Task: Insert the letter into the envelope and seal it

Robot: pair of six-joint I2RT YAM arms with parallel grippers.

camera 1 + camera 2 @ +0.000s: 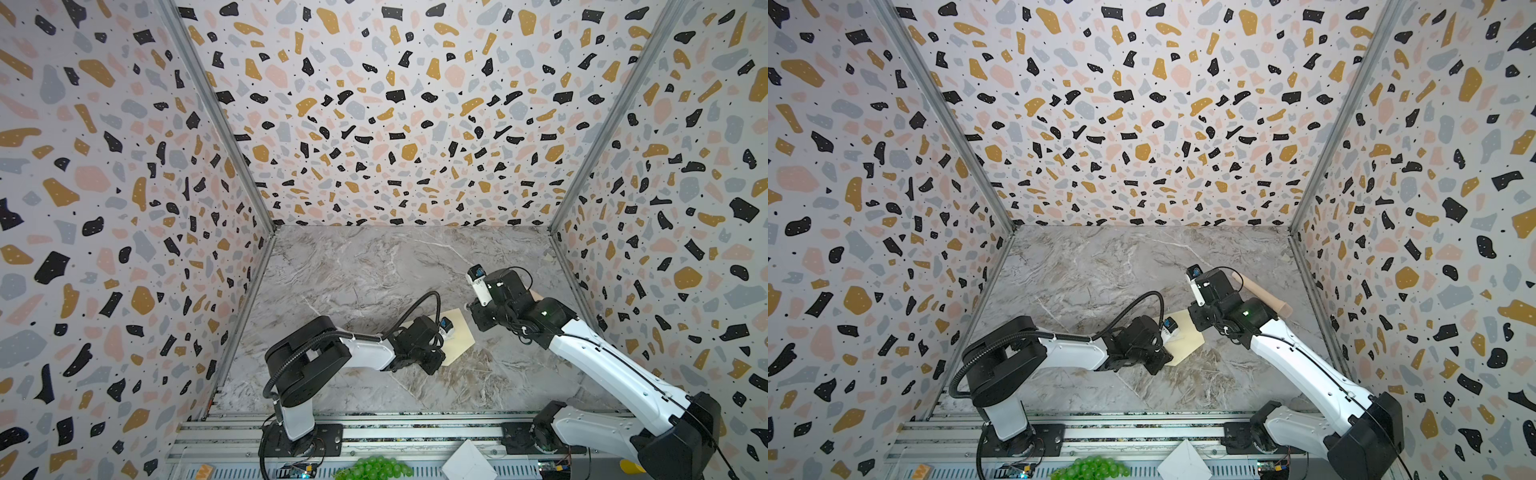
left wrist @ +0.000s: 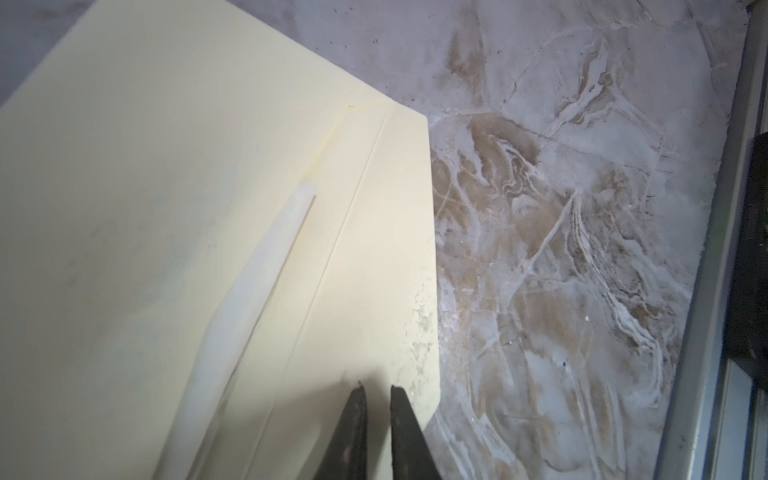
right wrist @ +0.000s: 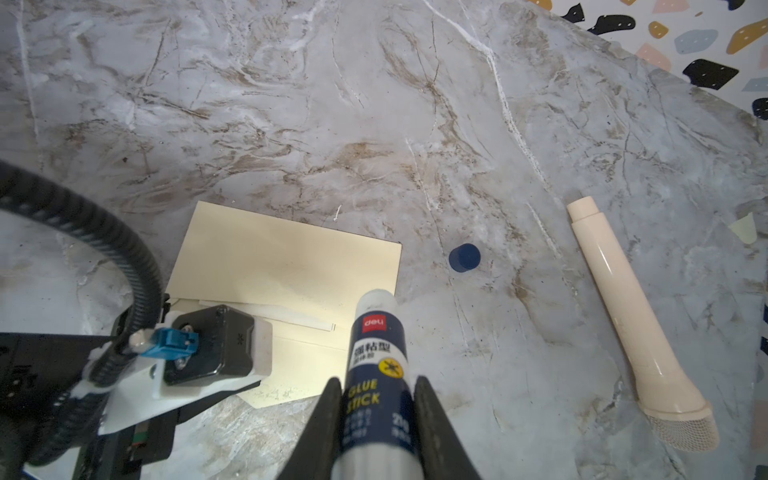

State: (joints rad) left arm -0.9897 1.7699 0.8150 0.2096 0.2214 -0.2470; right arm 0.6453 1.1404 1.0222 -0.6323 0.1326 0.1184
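Cream envelope [image 3: 286,266] flat on the marble tabletop [image 3: 291,104], left pincer [image 2: 379,388] nearly clenched with tips on its edge, right pincer [image 3: 376,386] grasping an uncapped glue stick [image 3: 378,353] above the envelope, blue cap [image 3: 464,257] nearby, beige microphone [image 3: 623,316] well apart.

You get bright, even light in both top views, with wide-angle bending that splays the walls [image 1: 104,208] outward toward the edges. In the left wrist view the envelope [image 2: 166,208] is washed pale and soft (nearly overexposed), with a dark shadow around the left end effector [image 2: 379,388]. The right wrist view is sharper; the microphone [image 3: 623,316] carries a thin glare streak.
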